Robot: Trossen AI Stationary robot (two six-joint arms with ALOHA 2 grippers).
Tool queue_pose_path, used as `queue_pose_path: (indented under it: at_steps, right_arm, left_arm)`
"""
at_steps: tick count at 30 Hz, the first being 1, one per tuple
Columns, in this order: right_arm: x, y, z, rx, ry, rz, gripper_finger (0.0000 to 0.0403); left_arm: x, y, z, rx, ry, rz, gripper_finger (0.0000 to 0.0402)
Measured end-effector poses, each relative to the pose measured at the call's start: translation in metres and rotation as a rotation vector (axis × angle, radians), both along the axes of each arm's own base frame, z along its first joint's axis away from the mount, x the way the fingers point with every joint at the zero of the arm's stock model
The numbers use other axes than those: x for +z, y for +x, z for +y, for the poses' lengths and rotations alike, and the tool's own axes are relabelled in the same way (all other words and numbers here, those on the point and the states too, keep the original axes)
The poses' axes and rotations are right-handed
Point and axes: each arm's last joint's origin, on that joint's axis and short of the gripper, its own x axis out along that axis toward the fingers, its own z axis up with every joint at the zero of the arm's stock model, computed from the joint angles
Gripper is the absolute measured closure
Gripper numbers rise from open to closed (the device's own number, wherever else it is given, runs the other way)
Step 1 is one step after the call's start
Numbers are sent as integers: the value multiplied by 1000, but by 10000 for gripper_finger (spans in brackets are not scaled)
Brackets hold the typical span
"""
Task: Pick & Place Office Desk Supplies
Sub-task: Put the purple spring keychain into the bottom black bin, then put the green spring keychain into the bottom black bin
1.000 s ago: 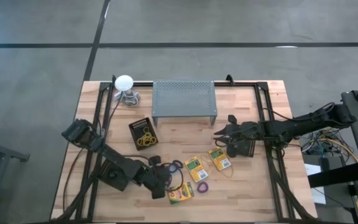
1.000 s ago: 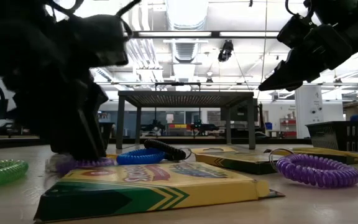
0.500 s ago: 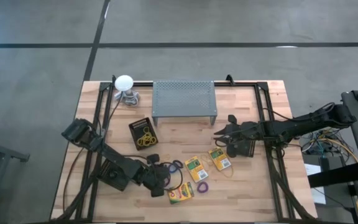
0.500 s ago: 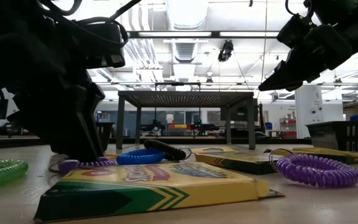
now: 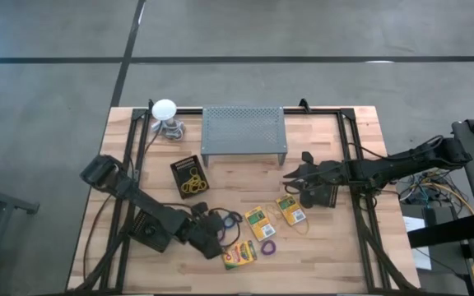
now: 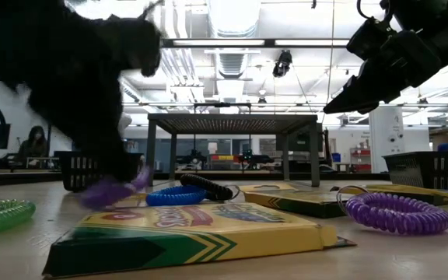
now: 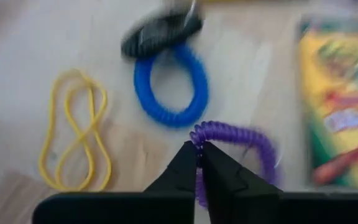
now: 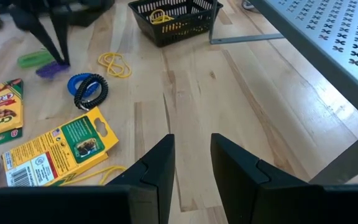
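My left gripper is shut on a purple coil loop at the table's near middle. A blue loop, a black loop and yellow rubber bands lie just beyond it. Three crayon boxes lie flat on the table. A second purple loop and a green loop also lie flat. My right gripper is open and empty, above the table right of the middle. My left gripper pinches the purple loop's coiled rim between its two fingertips, on the side facing the blue loop. The fingers come from above, pointing down. In the low view the loop hangs tilted below the fingers, blurred, just above the table.
A grey perforated stand stands at the far middle, a white ball-topped object at the far left. A black basket holding yellow rubber bands sits left of centre. A person sits in the room behind the table.
My left gripper has gone up and a little toward the table's far edge. The purple loop, which lay flat on the table, now hangs tilted from the fingertips. My right arm has kept still.
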Motion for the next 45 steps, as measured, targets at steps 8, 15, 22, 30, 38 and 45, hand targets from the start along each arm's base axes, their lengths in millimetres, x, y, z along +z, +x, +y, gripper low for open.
queue_pose_path:
  at_steps: [8,15,22,30,38,45]
  right_arm:
    - [0,0,0,0,0,1,303]
    - [0,0,0,-1,0,0,303]
    - [0,0,0,-1,0,0,303]
    - [0,0,0,0,0,0,303]
    - [0,0,0,0,0,0,303]
    - [0,0,0,0,0,0,303]
  left_arm:
    - [69,-28,7,166,79,49,395]
    - [104,-80,3,344,-17,268,395]
    - [98,-115,-2,479,-98,472,394]
    - [78,-127,2,576,-93,576,384]
    - [71,-133,5,644,-99,651,285]
    - [81,-136,5,627,-142,674,236]
